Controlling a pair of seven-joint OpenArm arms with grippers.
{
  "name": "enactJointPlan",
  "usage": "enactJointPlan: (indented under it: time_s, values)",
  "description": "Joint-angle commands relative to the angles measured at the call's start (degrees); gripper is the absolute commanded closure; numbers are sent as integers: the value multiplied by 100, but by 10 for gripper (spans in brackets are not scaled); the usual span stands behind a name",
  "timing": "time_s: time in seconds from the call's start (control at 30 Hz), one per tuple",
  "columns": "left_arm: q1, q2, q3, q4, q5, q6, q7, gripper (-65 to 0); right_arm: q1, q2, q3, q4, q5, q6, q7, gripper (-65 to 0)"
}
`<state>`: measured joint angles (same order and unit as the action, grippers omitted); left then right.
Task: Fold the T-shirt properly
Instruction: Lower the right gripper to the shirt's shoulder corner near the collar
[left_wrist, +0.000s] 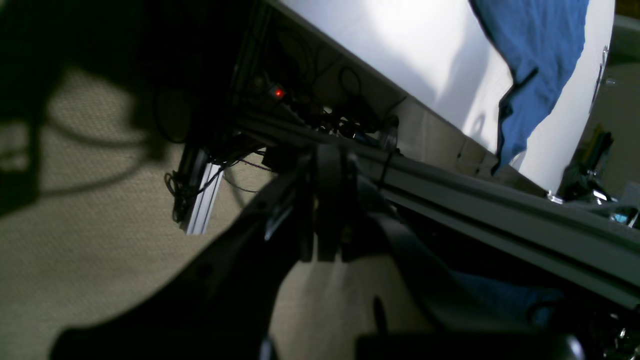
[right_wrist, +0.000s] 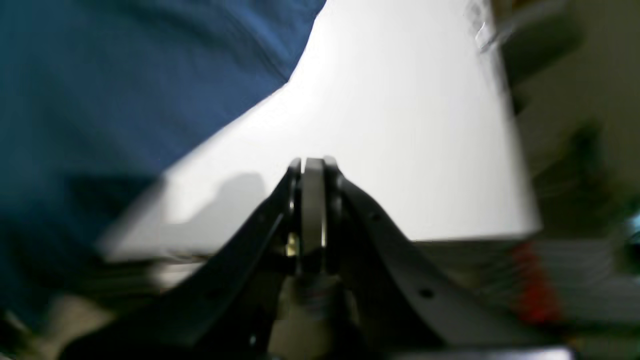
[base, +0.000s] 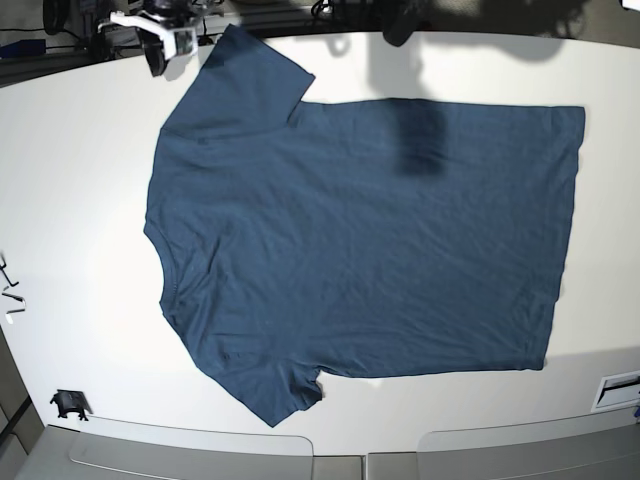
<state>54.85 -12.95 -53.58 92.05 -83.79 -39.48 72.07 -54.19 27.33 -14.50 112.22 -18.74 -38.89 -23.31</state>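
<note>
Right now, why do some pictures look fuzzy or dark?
Right wrist view: the T-shirt and table are smeared with blur. Left wrist view: mostly deep shadow, with glare on the tabletop. Base view: sharp and bright, one dark shadow patch on the shirt.

The T-shirt (base: 360, 240) is matt navy cloth, soft-looking and finely creased, lying on a table (base: 80, 200) whose white top is smooth and faintly sheeny. Below the table's edge, the frame rail (left_wrist: 500, 215) looks like dull grey metal, and the floor (left_wrist: 90, 240) beneath it has a rough, woven beige texture. Both the left gripper (left_wrist: 327, 210) and the right gripper (right_wrist: 312, 210) look like black, slightly glossy plastic.
</note>
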Motion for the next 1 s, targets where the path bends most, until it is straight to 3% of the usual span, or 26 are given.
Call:
enactJointPlan:
  time_s: [0.0,0.07,0.27,0.43,0.63,0.77,0.97]
  values:
    - [101,-57,-61,66,-121,-52,-11,0,103,-127,90,92,120,-111,308,0]
    - [101,-57,-61,66,-121,-52,-31,0,424,-442,173,92,522,-111,492,0]
    - [103,-42,-61,66,-121,-52,-162,0,1508,-1290,186,92,734,-111,492,0]
    - [103,-42,-61,66,-121,-52,-160,0,2103,-1799,186,94,2070,-50,487,0]
    - [103,-44,-61,66,-121,-52,-160,0,2194,-2022,225,339,3386,1606,461,0]
    - [103,-44,-61,66,-121,-52,-157,0,2197,-2135,485,787,4286,2450,262,0]
    - [103,-44,-61,66,-121,-52,-131,0,2197,-2739,2087,1416,6336,3685,-442,0]
